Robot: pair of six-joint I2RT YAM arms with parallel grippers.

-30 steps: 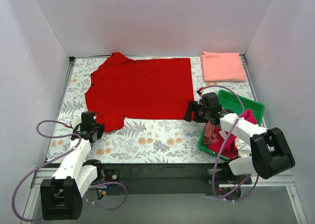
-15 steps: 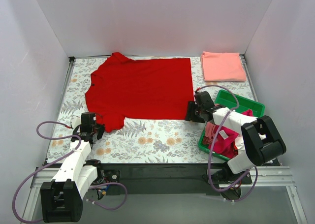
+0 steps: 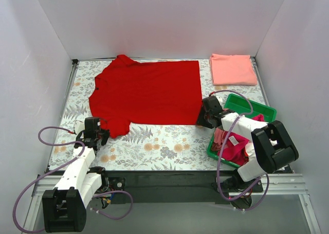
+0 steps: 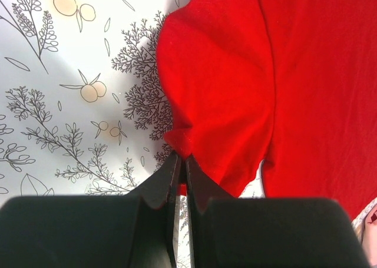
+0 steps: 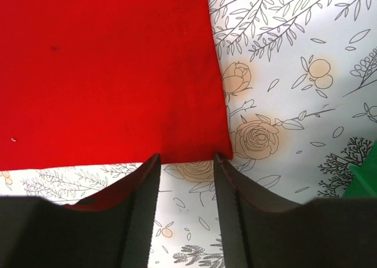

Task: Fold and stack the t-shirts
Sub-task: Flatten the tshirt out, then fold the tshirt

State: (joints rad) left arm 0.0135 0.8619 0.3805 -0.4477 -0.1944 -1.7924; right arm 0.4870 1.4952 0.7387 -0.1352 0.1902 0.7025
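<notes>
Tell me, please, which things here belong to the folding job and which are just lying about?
Job: red t-shirt; folded salmon-pink t-shirt; crumpled shirts in the bin; left tool, shut on the red sleeve; right tool, open at the hem corner.
Lying about: green bin; floral table cover.

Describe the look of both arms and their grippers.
The left arm and right arm have white shell links with boxy black joints. A purple-grey cable loops loosely beside each. The left gripper and right gripper carry matte black, tapered fingers.
</notes>
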